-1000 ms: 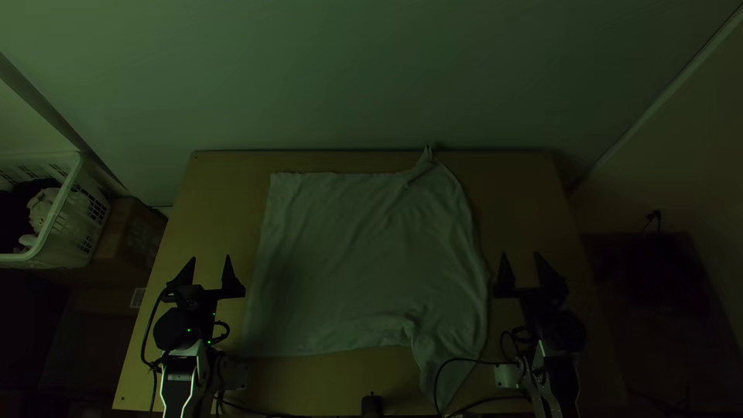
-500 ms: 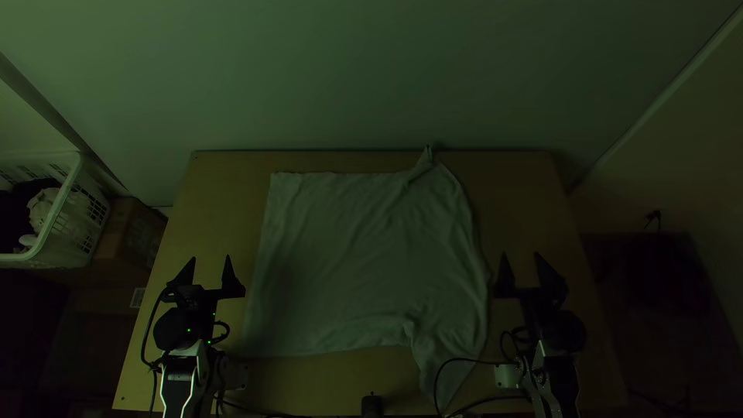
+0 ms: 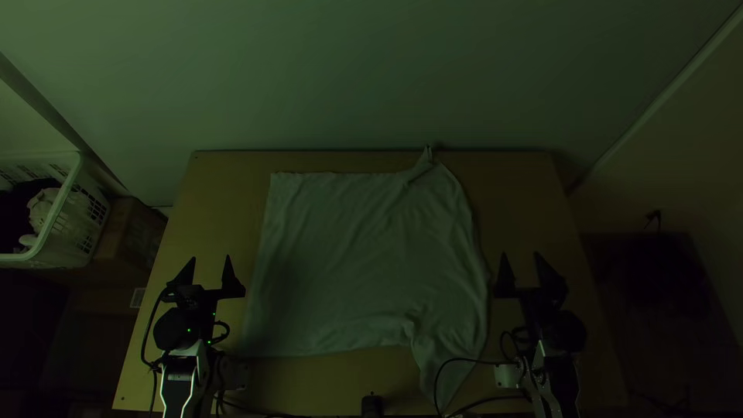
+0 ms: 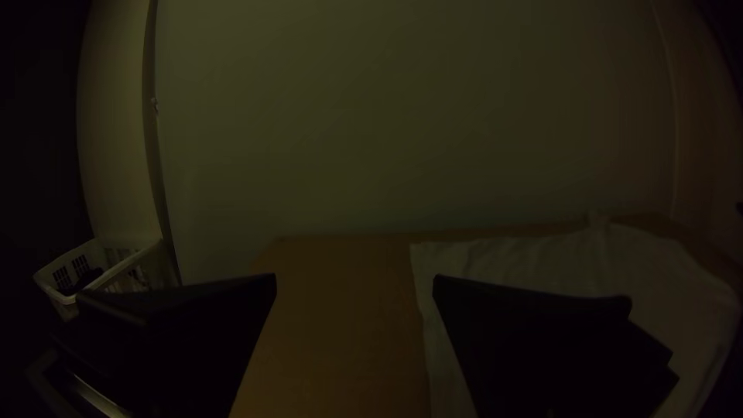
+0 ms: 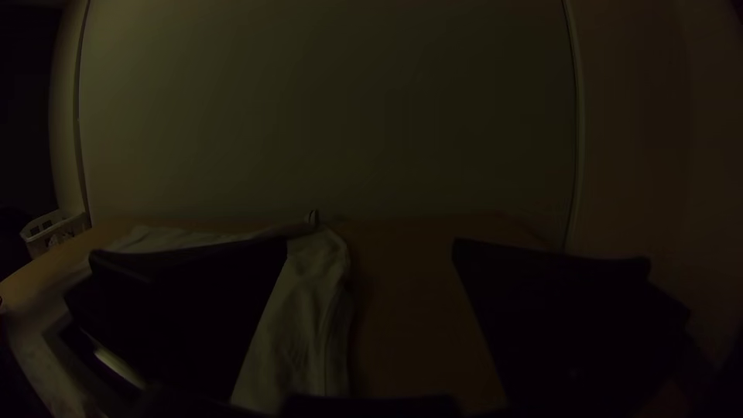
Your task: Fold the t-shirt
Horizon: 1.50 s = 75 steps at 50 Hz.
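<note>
Find the shirt (image 3: 364,263) spread on the worktop (image 3: 209,186) between the two arms, mostly flat, with a twisted far sleeve (image 3: 423,166) and some bunching by the near sleeve (image 3: 445,368). Seems to run, on its long axis, across the worktop: from the hem (image 3: 258,263), just beside the left claw (image 3: 210,258), to what is probably the collar side (image 3: 484,282), just beside the right claw (image 3: 521,255). For the left claw, means reaching toward the right arm; for the right claw, the reverse. Looks a little nearer to the right claw. Open wide at both claws, with nothing held.

Likely calls for tucking in the sleeves first, with all folding yet to do. Can count the right arm nearer to the near sleeve, but must probably draw back to grip it, given how it points toward the worktop's near edge. For the far sleeve, must reach well forward. Might snag on the cable (image 3: 480,361), seen across the near sleeve in the top view.

Can make out no brand or writing on the shirt. Near the box (image 3: 135,232) by the basket (image 3: 73,240), shows a pale label (image 3: 138,298), too small to read.
</note>
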Tool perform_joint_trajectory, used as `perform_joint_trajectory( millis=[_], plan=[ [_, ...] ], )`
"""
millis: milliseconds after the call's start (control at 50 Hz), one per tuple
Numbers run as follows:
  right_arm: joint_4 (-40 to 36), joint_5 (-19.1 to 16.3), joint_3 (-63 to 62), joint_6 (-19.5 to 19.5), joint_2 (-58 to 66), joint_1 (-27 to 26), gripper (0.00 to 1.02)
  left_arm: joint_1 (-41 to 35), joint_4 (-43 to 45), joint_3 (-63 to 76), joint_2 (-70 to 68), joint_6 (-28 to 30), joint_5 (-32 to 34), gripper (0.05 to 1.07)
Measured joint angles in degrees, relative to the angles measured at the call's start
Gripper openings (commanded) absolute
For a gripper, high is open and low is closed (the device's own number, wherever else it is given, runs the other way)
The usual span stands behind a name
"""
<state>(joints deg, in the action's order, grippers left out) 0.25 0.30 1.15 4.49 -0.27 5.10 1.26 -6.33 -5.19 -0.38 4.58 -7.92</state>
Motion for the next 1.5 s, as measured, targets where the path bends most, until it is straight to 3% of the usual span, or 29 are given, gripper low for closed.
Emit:
perform_joint_trajectory(
  millis=[1120,1500],
  plan=[
    [-0.44,0.33,0.63,-0.46,0.0,-1.18,0.98,0.37,-0.11,-0.24,0.0,0.0,0.0,1.03],
    [-0.96,0.35,11.93,-0.46,8.04,-1.16,0.98,0.09,0.28,-6.56,5.95,-0.02,0.0,1.03]
  ],
)
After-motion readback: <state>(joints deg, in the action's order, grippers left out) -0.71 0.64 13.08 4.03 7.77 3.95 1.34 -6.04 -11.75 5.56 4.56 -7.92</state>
